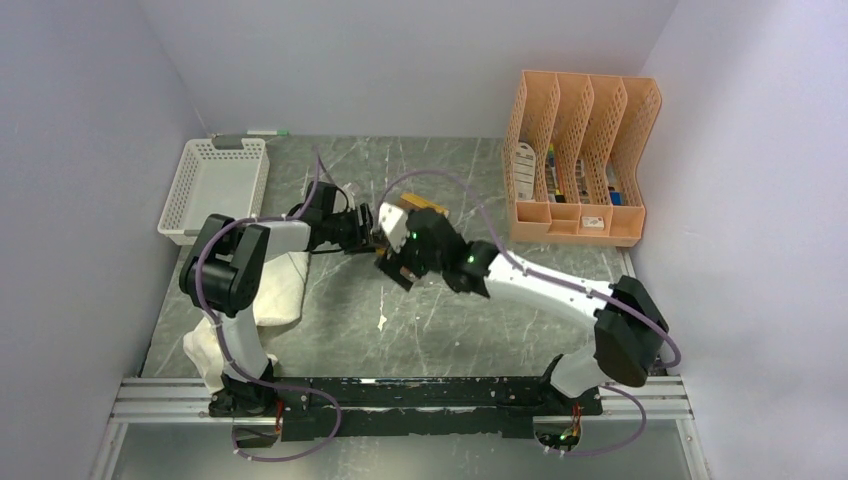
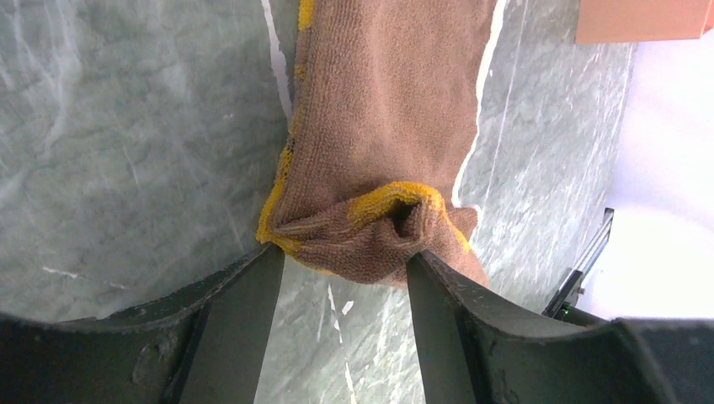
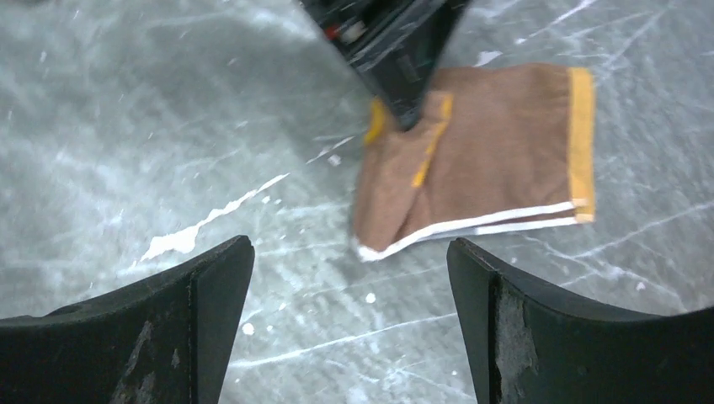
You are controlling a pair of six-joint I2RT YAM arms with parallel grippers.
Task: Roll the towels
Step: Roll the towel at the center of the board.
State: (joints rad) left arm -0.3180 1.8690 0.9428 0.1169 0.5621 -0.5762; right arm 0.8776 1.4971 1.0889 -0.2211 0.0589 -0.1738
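Note:
The mustard-yellow and brown towel lies on the grey marble table, stretched away from my left gripper. Its near end is bunched into a loose roll, and the left jaws are part open around that roll at the fingertips. From the right wrist the same towel lies flat with a pale edge toward me, one left finger pressing on its folded end. My right gripper hovers just short of it, open with nothing between its fingers. The cream-white towel lies crumpled under the left arm.
A white plastic basket stands at the back left, with a marker behind it. An orange file organiser holding small items stands at the back right. Both grippers are close together at mid table.

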